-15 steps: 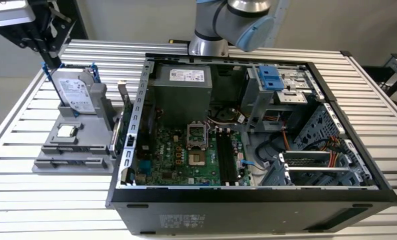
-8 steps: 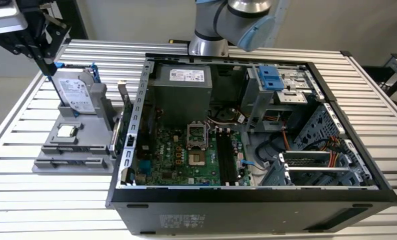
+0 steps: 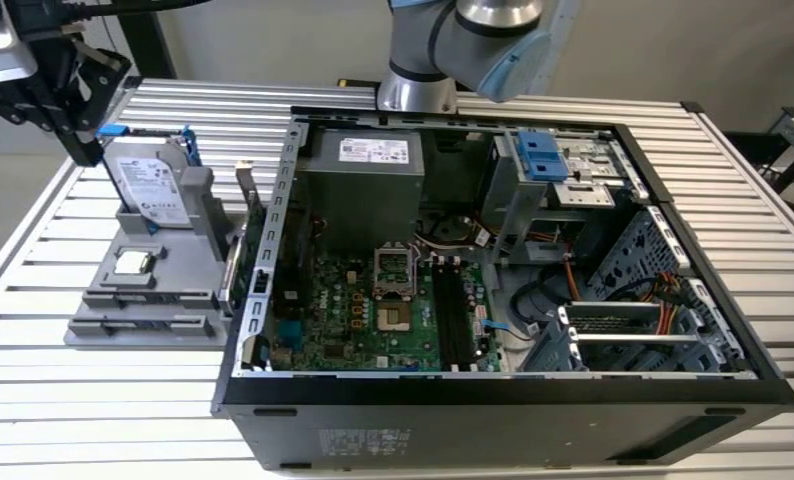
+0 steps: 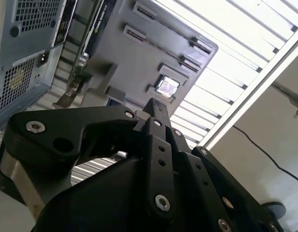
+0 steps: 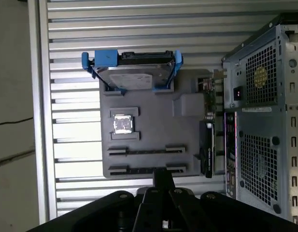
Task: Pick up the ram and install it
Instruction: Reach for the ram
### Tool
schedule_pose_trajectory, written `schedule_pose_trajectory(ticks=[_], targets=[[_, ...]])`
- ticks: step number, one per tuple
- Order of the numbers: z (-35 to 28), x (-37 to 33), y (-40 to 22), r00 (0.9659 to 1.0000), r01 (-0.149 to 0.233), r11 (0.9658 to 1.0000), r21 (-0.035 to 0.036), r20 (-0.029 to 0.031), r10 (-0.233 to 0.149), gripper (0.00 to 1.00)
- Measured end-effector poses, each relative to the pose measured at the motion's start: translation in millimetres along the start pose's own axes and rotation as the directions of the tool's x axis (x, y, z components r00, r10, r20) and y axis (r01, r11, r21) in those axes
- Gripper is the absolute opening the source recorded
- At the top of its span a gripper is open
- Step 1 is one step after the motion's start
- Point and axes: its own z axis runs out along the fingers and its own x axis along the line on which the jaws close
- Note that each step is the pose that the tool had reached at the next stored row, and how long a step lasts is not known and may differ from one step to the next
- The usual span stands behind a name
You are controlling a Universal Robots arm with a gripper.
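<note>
Slatted worktop (image 3: 50, 400) under everything, and one open computer case (image 3: 504, 405) takes up most of it, out toward the exterior view's right edge. Its near wall cuts off the lower rim of the motherboard (image 3: 370, 320). My arm (image 3: 464, 40) rises at the worktop's far edge, its top cropped.

One gray holder (image 5: 153, 125) lies just beside the case, toward the exterior view's left edge. Standing in it are one hard drive (image 5: 134, 77) between blue rails and one expansion card (image 5: 206, 154) on edge along the case side, mostly lost in shadow. One square silver chip (image 5: 122, 123) lies flat in its pocket.

Now the ram: I can't pin it down. Two long grooves (image 5: 146, 151) cross the holder's end nearest my pincer (image 5: 163, 176), each showing a thin dark line. Stick on edge or bare groove, I can't tell. The black memory slots (image 3: 453, 320) on the motherboard are too dark to read either.

Pincer narrow, fingertips drawn together, hanging above the holder. In the exterior view it is half cut off at the left edge.
</note>
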Motion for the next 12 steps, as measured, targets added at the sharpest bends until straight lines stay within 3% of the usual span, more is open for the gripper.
schedule_pose_trajectory(ticks=[4,12], targets=[[-0.1,0.6,-7.9,1.0000,0.008,1.0000,-0.0001,-0.0003,-0.008,0.00],[0.1,3.3,-13.9,0.9988,0.050,0.9988,-0.0010,-0.0023,-0.050,0.00]])
